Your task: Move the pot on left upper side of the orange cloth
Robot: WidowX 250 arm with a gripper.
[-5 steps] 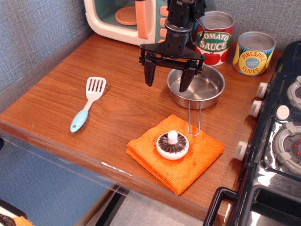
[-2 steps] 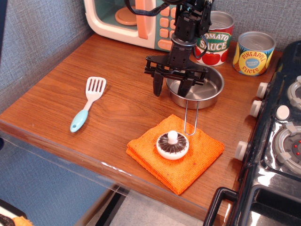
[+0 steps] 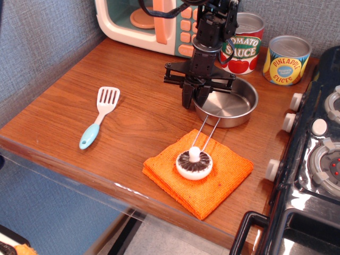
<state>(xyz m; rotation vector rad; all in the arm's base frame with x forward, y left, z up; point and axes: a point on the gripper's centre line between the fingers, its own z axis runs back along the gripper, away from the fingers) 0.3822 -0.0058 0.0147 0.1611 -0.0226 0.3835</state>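
Note:
The steel pot [image 3: 229, 104] stands on the wooden counter just behind the orange cloth [image 3: 226, 174]. Its thin wire handle [image 3: 206, 133] slants down-left over the cloth's back edge, ending by the white-and-brown mushroom toy [image 3: 194, 164] that sits on the cloth. My gripper [image 3: 195, 101] comes down from above at the pot's left rim, with its fingers drawn together on that rim. The pot looks slightly tilted.
A tomato sauce can [image 3: 242, 43] and a pineapple slices can [image 3: 287, 59] stand behind the pot. A toy microwave [image 3: 143, 21] is at the back. A blue-handled spatula [image 3: 100, 122] lies at the left. A black stove [image 3: 313, 159] borders the right side. The counter's front edge [image 3: 106, 178] is close.
The gripper came down and its wide-open fingers closed on the pot's left rim. The pot shifted a little right, and its handle swung left toward the mushroom toy.

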